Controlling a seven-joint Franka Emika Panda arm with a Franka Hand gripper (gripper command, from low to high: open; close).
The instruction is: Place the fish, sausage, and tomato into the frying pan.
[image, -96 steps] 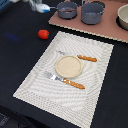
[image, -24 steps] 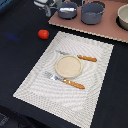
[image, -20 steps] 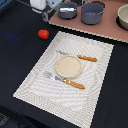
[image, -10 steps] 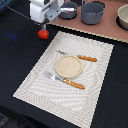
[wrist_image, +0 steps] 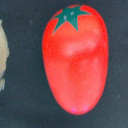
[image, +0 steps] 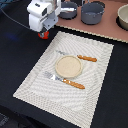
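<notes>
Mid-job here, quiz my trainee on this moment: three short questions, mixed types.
1. True or false: the tomato already lies in the frying pan.
2. Which lies on the placemat? A wooden plate; B pot; C beige bowl.
3. Fill in: the gripper hovers over the ____.
Key: 1 false, it lies on the dark table; 2 A; 3 tomato.

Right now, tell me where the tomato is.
The tomato lies on the dark surface at the exterior view's upper left, under the end effector, just off the placemat's corner.
</notes>
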